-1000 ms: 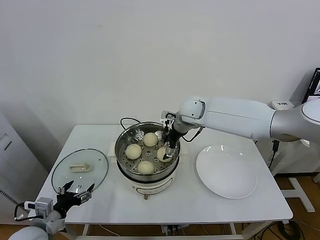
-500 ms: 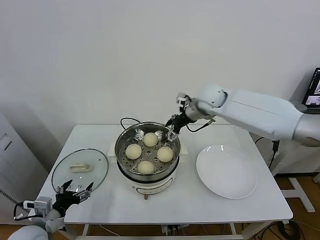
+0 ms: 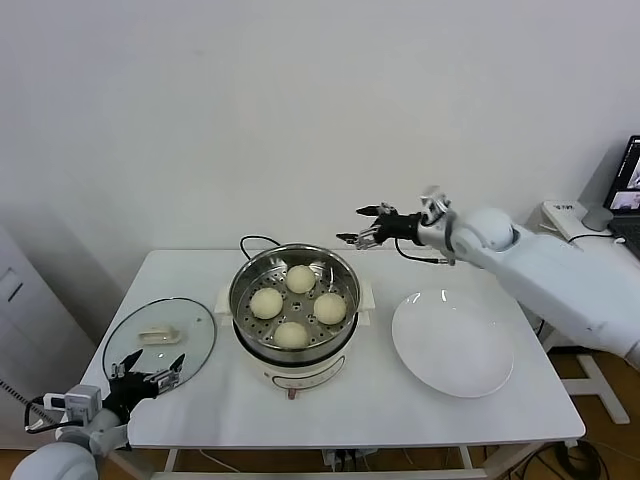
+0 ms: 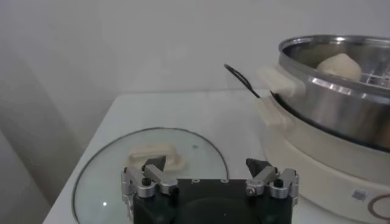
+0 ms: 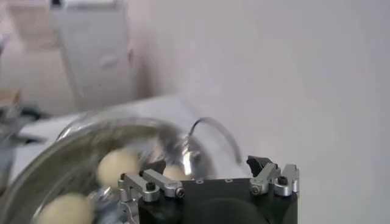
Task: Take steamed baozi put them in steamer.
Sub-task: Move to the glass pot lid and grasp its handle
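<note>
All four steamed baozi (image 3: 292, 305) sat inside the steamer (image 3: 295, 345) in the middle of the head view, spread out on its tray with holes, each bun apart from the others or just beside one. The white plate (image 3: 455, 375) to the right of the steamer had nothing on it, so the job looked just about finished. The right gripper (image 3: 358, 225) hung in the air above the table, up and to the right of the steamer's rim, with its fingers spread wide and nothing between them. The left gripper (image 3: 148, 377) was in the lower left corner, near the front edge of the glass lid (image 3: 195, 330), also spread wide and holding nothing. The buns looked soft and light, like puffy dough, so a hard squeeze would likely dent them. Their skin looked smooth and dry, not slippery, though maybe a bit sticky. A good place to take one would be around its round middle, one finger on each side, with a gentle pinch. The steamer was hard, shiny metal on a cream base, and it looked heavy enough to stay put. The lid was glass, so it could break if dropped, and its cream handle (image 4: 153, 159) on top looked like the best spot to grab.
</note>
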Robot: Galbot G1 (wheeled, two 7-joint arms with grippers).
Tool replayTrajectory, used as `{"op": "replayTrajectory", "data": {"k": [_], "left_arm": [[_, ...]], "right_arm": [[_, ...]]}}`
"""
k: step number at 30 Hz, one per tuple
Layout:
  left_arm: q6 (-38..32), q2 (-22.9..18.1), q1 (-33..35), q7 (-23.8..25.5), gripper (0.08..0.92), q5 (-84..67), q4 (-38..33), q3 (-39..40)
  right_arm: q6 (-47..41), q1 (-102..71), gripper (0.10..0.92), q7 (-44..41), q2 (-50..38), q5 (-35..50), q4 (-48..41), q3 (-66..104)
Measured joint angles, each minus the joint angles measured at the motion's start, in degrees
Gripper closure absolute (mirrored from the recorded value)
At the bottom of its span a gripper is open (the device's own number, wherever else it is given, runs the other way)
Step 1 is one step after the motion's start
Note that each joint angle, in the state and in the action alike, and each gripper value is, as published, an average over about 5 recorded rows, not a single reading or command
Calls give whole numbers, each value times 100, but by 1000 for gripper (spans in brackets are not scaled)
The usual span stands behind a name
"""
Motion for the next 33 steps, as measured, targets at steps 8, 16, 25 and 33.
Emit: {"op": "replayTrajectory", "data": {"k": [8, 16, 25, 33], "left_arm": [[-60, -43, -77, 0, 177, 37, -6, -56], [-157, -73, -125, 51, 177, 332, 34, -139], [-345, 25, -246, 179, 177, 1235, 275, -132], [-792, 104, -414, 363, 177, 2747, 793, -45]], "right_arm": [[560, -1913, 203, 838, -34, -481, 372, 1986], [868, -3662, 203, 1544, 375, -1283, 758, 3643], [1184, -5259, 203, 1782, 1270, -2284, 875, 5291], [1320, -6139, 203, 1699, 1942, -2906, 922, 6330]]}}
